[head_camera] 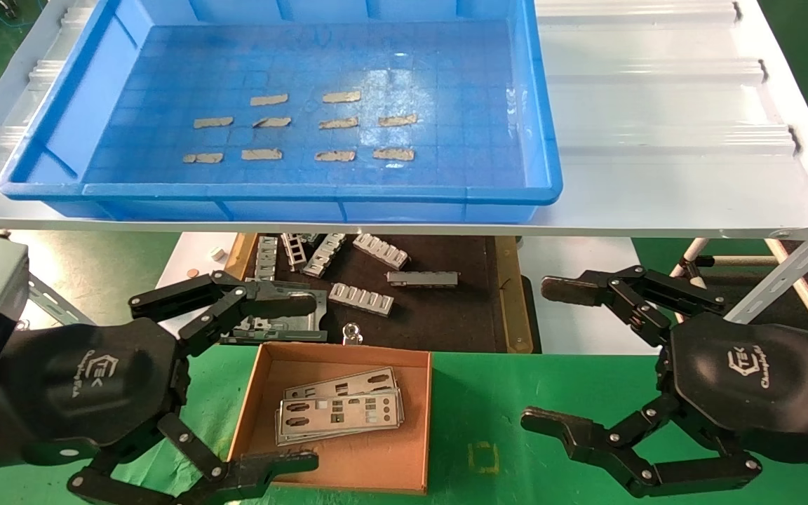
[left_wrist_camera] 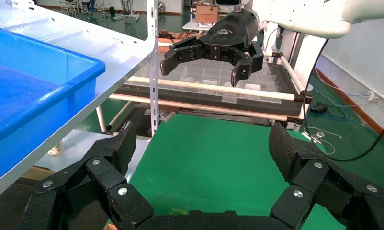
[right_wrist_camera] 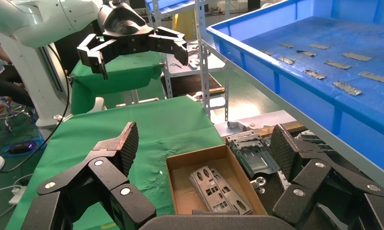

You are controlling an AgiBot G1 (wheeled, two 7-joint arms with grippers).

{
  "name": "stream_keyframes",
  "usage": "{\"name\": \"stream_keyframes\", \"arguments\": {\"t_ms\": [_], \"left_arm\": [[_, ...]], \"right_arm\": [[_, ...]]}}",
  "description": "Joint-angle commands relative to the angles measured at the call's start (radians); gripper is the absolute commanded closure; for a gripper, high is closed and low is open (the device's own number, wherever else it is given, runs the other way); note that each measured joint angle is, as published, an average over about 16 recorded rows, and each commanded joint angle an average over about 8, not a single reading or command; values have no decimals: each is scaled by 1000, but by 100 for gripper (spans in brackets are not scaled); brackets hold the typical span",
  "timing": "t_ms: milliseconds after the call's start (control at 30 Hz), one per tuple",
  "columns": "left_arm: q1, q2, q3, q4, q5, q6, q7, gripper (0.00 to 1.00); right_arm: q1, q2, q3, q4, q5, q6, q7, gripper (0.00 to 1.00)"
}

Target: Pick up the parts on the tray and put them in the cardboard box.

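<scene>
Resting in a small fanned stack inside the cardboard box (head_camera: pixel 348 459): the parts (head_camera: pixel 339 414), thin flat silver-grey metal plates with punched rectangular and round cut-outs. Positioned between the two grippers, nearer the left one, touched by neither.

Left gripper (head_camera: pixel 274 382): held over the near-left side of the box, jaws spread wide, nothing between them. Upper finger above the box's far-left corner; lower finger across the near-left edge. Fingers (left_wrist_camera: pixel 120 143) black, jointed, with textured pads.

Right gripper (head_camera: pixel 551 354): held over the green surface (head_camera: pixel 488 393) to the right of the box, well apart from it, jaws likewise spread wide and empty. Same black linked fingers (right_wrist_camera: pixel 128 143) with ribbed pads.

Cardboard box: brown, shallow, low-walled, roughly square, set on the green surface.

Tray (head_camera: pixel 60 147): large, shallow, bright blue plastic, raised rim, grid-patterned glossy floor. Placed on the white corrugated shelf (head_camera: pixel 656 126) above and beyond the box. Holding only small tan tape strips (head_camera: pixel 337 123) in rough rows on its floor; no plates visible in it.

Below the shelf, beyond the box: dark mat (head_camera: pixel 446 308) with brown edges, carrying chunky ribbed grey metal brackets (head_camera: pixel 362 298) scattered at varied angles, plus a flat grey stamped frame (head_camera: pixel 285 326) partly hidden behind the left gripper's upper finger.
</scene>
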Motion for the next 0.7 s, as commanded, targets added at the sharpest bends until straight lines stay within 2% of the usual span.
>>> {"name": "stream_keyframes", "arguments": {"t_ms": [33,700], "left_arm": [[0,0,0,0,0,0,0,0],[0,0,0,0,0,0,0,0]], "right_arm": [[0,0,0,0,0,0,0,0],[0,0,0,0,0,0,0,0]]}}
